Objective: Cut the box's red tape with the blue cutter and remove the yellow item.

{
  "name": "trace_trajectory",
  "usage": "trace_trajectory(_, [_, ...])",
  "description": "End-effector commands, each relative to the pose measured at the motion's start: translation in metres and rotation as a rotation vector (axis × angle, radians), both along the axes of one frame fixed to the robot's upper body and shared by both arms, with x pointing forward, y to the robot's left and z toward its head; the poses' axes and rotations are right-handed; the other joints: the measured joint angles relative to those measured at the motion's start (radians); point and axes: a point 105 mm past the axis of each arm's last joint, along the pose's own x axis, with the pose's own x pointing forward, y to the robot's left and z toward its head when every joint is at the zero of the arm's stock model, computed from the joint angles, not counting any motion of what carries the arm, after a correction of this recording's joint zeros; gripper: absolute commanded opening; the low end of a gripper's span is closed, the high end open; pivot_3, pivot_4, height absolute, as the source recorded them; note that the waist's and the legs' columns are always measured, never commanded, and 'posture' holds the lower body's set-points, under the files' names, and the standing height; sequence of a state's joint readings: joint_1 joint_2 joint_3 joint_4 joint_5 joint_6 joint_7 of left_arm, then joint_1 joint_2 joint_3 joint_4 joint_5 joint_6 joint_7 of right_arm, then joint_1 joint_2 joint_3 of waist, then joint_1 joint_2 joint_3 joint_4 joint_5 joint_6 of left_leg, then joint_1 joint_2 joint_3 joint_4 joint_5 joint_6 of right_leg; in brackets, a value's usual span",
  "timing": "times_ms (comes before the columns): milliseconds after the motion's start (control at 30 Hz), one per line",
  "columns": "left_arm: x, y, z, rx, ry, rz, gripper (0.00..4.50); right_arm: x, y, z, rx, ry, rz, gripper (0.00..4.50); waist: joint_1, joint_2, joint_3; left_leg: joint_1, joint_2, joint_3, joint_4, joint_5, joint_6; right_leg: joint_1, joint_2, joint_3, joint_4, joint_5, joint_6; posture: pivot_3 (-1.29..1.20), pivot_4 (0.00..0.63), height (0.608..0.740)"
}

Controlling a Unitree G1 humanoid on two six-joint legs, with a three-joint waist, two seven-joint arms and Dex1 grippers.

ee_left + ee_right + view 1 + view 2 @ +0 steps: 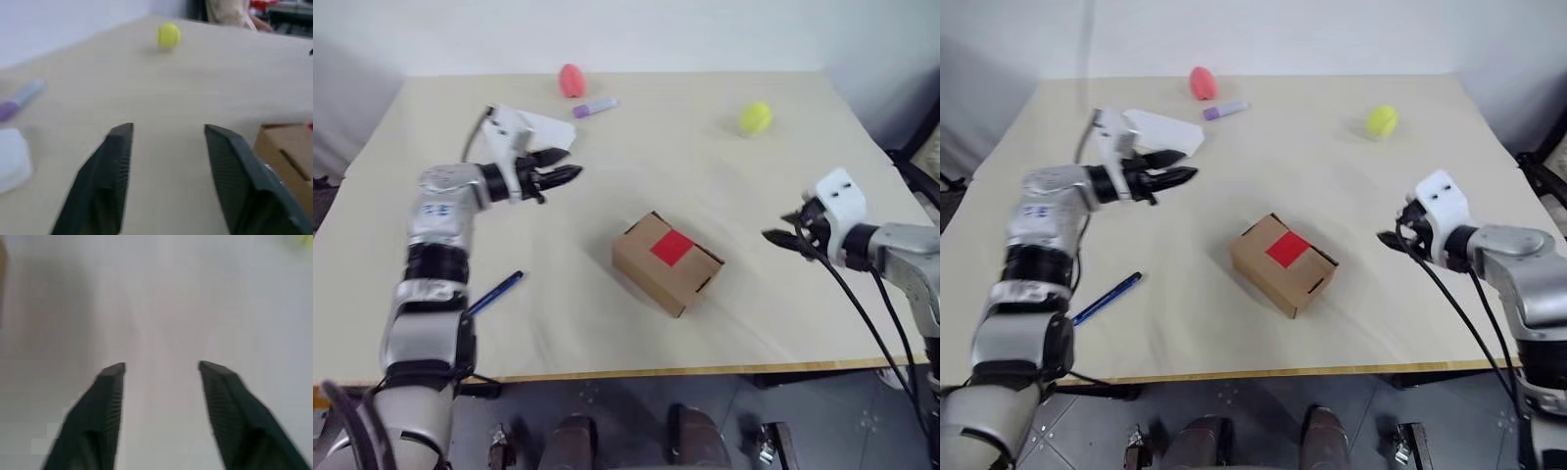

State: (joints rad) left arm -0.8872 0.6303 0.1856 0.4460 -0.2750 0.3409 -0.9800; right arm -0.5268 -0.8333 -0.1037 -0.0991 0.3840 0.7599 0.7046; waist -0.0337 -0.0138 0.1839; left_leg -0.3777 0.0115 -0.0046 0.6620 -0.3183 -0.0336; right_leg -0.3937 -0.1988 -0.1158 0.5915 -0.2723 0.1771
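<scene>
Box [668, 262] sits mid-table [607, 323], closed, turned at an angle, red tape [672, 248] square on its top face. All places below are given rel. to the box.

Blue cutter [495, 293] lies flat on the table well to the left of the box, slightly nearer the front edge, partly behind the left forearm in the left eye view. Nothing touching it.

Left gripper [566, 174] hovers above the table, up-left of the box, well apart from it, pointing roughly level toward the right. Fingers [110, 171] spread, nothing between them — released, empty. Left wrist view shows a box corner just off to one side of the fingers.

Right gripper [775, 235] is to the right of the box, apart from it, pointing back toward it, tilted a bit down. Right wrist view: fingers [105, 406] apart, bare table between — released, empty.

Other stuff, all far side of the box: white flat case [1167, 130] far-left, just behind the left gripper; purple marker [595, 107] beyond that; pink-red rounded thing [572, 80] next to the marker, near the back edge; yellow-green ball [755, 117] far-right.

Yellow item: can't see it; box flaps shut, tape looks whole.
</scene>
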Motion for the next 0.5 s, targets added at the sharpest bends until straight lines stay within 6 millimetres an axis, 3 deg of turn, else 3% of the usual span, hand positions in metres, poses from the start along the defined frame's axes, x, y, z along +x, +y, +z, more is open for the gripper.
trace_trajectory(33, [-0.031, 0.028, 0.005, -0.039, 0.009, 0.028, 3.67, 0.003, 0.012, 0.026, 0.074, -0.152, 0.084, 4.01, -0.003, 0.0, 0.0, 0.001, 0.0, 0.001, -0.001, 0.0, 0.0, 0.0, 0.0, 0.0, 0.001, 0.0, 0.0, 0.0, 0.15, 0.74])
trace_trajectory(100, [-0.046, 0.045, -0.003, -0.042, 0.05, 0.068, 4.27, 0.006, 0.017, 0.026, 0.083, -0.166, 0.106, 4.5, 0.001, 0.001, 0.001, 0.001, 0.0, 0.001, -0.001, 0.0, 0.0, 0.0, 0.0, 0.0, 0.001, 0.0, 0.0, 0.0, 0.15, 0.74])
trace_trajectory(133, [-0.054, 0.056, -0.01, -0.028, 0.069, 0.1, 4.47, 0.007, 0.019, 0.026, 0.085, -0.168, 0.119, 4.5, 0.002, 0.001, 0.001, 0.001, 0.0, 0.001, -0.001, 0.0, 0.0, 0.0, 0.0, 0.0, 0.001, 0.0, 0.0, 0.0, 0.15, 0.74])
trace_trajectory(333, [-0.11, 0.124, -0.038, 0.001, 0.171, 0.324, 4.47, 0.013, 0.031, 0.026, 0.124, -0.187, 0.177, 4.5, 0.007, 0.001, 0.001, 0.001, 0.001, 0.001, 0.001, -0.001, -0.001, 0.001, 0.0, 0.001, 0.001, 0.0, 0.0, 0.0, 0.15, 0.74])
trace_trajectory(500, [-0.163, 0.166, -0.065, 0.021, 0.249, 0.49, 4.47, 0.016, 0.038, 0.021, 0.139, -0.174, 0.222, 4.5, 0.006, 0.001, 0.001, 0.002, 0.002, 0.002, 0.0, -0.002, -0.001, 0.0, 0.001, 0.001, 0.001, 0.0, 0.0, 0.0, 0.15, 0.74])
